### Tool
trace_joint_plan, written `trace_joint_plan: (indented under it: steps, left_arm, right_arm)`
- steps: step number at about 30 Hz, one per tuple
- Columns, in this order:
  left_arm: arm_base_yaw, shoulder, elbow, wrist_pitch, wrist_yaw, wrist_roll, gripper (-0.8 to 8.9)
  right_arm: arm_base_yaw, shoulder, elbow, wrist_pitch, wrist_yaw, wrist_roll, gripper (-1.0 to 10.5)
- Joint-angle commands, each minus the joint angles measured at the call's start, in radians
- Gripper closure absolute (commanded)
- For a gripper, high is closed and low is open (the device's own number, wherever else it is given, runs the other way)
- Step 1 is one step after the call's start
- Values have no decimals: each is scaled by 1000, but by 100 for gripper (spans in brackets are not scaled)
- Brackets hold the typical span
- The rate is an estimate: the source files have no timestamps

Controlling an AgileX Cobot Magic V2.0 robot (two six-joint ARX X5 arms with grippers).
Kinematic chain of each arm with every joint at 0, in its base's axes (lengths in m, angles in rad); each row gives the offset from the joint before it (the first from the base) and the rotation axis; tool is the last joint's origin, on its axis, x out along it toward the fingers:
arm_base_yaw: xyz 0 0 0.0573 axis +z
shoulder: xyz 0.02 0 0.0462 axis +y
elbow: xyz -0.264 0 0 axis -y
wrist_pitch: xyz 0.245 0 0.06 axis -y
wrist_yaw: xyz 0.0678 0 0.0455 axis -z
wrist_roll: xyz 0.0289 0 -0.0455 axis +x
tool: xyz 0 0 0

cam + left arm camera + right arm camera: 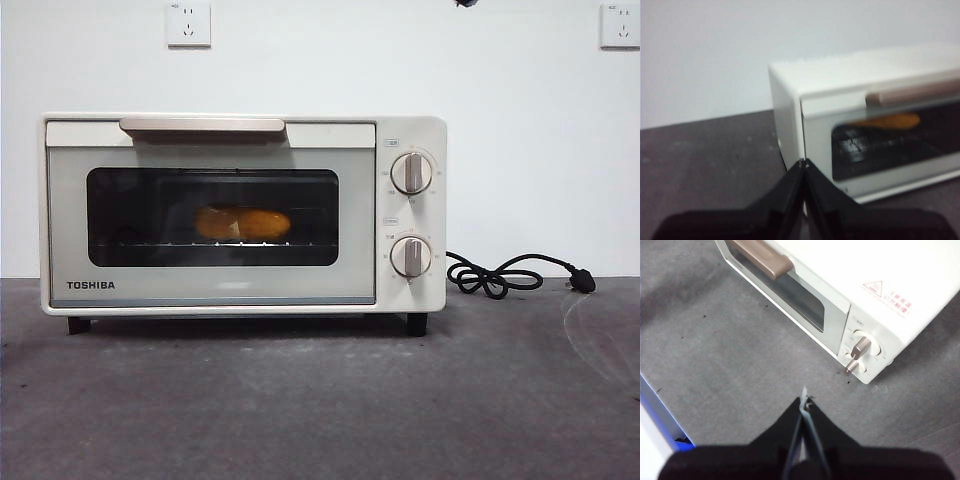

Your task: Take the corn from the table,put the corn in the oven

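orange corn (243, 223) shows dimly behind the shut oven (410, 130) glass.

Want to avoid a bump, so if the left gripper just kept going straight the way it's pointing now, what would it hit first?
Most likely the oven: the shut left gripper points at its near front corner, beside the closed door with the corn behind the glass. The gap is hard to judge.

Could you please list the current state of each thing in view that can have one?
oven: door closed.
corn: inside the oven, lying on the rack.
power cord: unplugged, plug lying on the table.
left gripper: shut, empty.
right gripper: shut, empty.
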Motion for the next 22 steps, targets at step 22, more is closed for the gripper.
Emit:
trace_joint_plan:
  steps: [22]
  left_arm:
    - [-55, -123, -125, -158, -153, 12, 817]
  right_arm:
    - [0, 0, -5, 6, 12, -6, 958]
